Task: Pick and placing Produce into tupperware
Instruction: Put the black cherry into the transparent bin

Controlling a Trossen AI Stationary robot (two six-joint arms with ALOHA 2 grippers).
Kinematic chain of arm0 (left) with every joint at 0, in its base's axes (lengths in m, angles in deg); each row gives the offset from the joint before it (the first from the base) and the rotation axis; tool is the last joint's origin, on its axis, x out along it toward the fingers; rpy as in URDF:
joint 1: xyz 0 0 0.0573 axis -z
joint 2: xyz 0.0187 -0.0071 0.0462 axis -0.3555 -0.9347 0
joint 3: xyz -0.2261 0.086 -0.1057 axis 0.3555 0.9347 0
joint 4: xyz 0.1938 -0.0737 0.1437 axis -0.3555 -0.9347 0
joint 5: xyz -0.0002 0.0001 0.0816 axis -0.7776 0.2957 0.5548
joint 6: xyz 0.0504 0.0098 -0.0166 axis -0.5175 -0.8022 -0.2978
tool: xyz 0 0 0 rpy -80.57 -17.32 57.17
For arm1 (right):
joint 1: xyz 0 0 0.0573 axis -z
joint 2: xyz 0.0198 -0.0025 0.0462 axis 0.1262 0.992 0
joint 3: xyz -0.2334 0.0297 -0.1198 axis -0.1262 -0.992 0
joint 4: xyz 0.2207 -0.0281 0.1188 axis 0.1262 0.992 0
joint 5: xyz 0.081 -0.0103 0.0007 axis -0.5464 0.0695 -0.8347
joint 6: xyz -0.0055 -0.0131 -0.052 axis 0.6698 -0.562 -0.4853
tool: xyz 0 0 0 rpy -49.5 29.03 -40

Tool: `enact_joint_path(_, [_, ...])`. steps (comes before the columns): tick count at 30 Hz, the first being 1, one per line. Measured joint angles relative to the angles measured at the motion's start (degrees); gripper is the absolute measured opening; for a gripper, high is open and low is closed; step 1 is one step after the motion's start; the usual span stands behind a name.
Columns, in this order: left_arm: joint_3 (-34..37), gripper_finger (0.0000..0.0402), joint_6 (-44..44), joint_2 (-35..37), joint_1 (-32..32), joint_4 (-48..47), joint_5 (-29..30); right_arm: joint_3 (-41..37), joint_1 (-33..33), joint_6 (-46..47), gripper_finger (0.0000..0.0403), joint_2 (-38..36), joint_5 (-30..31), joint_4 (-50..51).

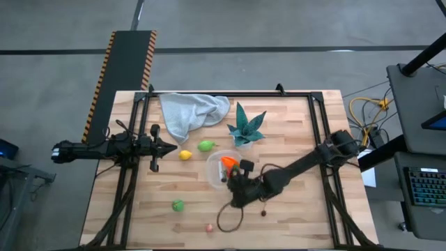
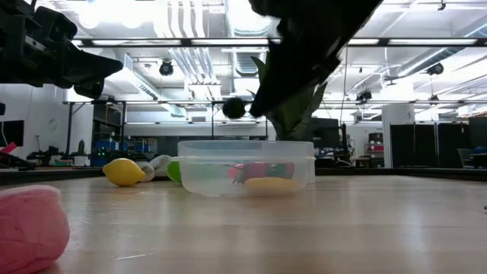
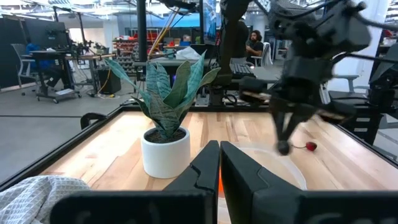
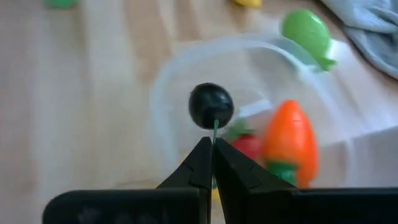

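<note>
The clear round tupperware (image 1: 214,169) (image 2: 247,169) (image 4: 163,93) sits mid-table and holds an orange carrot (image 4: 289,142) and a red strawberry (image 4: 250,147). My right gripper (image 4: 211,144) (image 1: 232,183) hovers over its near rim, shut on a small dark berry (image 4: 211,106) (image 2: 233,109). On the table lie a yellow lemon (image 1: 185,155), a green piece (image 1: 206,146) by the far rim, another green piece (image 1: 178,205), a pink bit (image 1: 209,227) and a dark bit (image 1: 263,213). My left gripper (image 1: 159,146) (image 3: 219,163) waits shut at the table's left. My right gripper pinches the berry's thin green stem (image 4: 215,127) between its two fingertips. The round dark berry stands out beyond the tips, lifted clear above the tupperware's open top.
A teal spiky plant in a white pot (image 1: 245,129) (image 3: 165,134) stands just beyond the tupperware. A pale grey-blue cloth (image 1: 189,111) lies bunched at the far left. A dark cable loop (image 1: 228,217) hangs from the right arm's wrist. Black rails run along both table sides.
</note>
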Motion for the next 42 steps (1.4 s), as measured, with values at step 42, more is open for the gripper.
enact_joint_path(42, [0.0, 0.0000, -0.2, -0.2, 0.0, -0.2, 0.0, -0.4, 6.2, 2.6, 0.0071, -0.5, -9.4, 4.8])
